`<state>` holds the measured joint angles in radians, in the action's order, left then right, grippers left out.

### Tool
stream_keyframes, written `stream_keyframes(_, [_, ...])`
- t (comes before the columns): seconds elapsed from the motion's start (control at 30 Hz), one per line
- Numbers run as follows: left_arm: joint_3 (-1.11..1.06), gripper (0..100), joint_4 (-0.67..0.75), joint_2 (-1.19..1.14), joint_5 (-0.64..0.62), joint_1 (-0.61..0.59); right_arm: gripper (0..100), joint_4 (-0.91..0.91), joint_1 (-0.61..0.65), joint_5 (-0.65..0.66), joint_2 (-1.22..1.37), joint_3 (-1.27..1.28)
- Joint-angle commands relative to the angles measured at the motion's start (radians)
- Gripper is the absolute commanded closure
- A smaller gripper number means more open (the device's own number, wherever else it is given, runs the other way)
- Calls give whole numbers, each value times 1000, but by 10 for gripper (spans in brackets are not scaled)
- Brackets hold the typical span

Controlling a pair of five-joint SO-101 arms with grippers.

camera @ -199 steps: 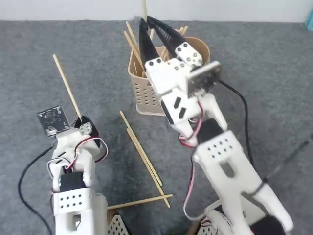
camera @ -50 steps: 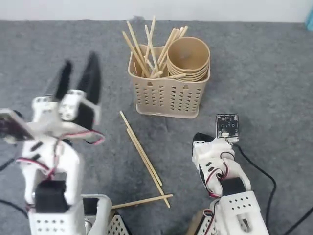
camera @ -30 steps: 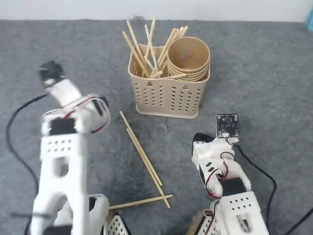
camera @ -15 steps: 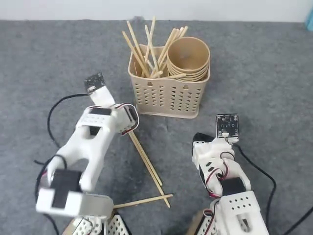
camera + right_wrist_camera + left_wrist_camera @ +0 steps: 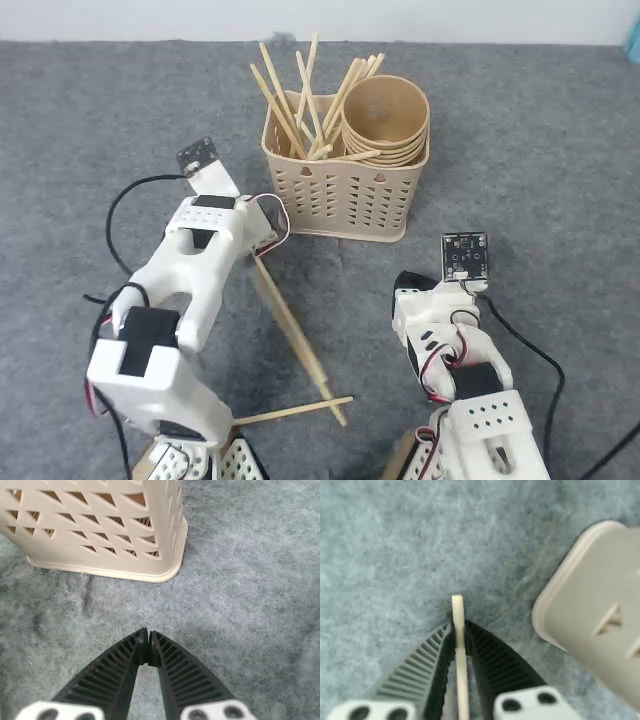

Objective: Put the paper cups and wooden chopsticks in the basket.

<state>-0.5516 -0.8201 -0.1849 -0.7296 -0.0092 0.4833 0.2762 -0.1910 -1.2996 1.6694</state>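
Pale slim chopstick (image 5: 456,608), blunt tip, clamped in left pincer (image 5: 458,626).

High view: fixed overhead, behind both arms, looking down across the grey mat (image 5: 560,150) to the basket (image 5: 340,205) at the far side.
Left wrist view: close above the mat, sighting along the left gripper (image 5: 457,626); basket corner near.
Right wrist view: low, sighting along the right gripper (image 5: 148,632) at the basket's base wall.
Shared: basket and mat, all three views.

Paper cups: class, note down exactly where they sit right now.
In the high view, the stacked paper cups sit inside the basket, in its right half, beside the upright chopsticks that fill its left half.
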Motion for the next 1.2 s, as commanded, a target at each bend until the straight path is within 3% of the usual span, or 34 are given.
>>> stream_keyframes(0.0, [-16, 988, -9, 69, -41, -3, 991, -13, 10, 18, -12, 20])
stream_keyframes(0.23, [-74, 988, -9, 318, -44, -28, 991, -13, 10, 18, -12, 20])
stream_keyframes(0.53, [-90, 988, -5, 735, -35, -149, 991, -13, 10, 18, -12, 20])
stream_keyframes(0.7, [-90, 988, 17, 925, 94, -229, 991, -13, 10, 18, -12, 20])
stream_keyframes(0.9, [-245, 988, 290, 1151, 163, -341, 991, -15, 7, 18, -15, 20])
stream_keyframes(1.17, [-555, 988, 818, 1430, 288, -345, 991, -15, 7, 18, -15, 20])
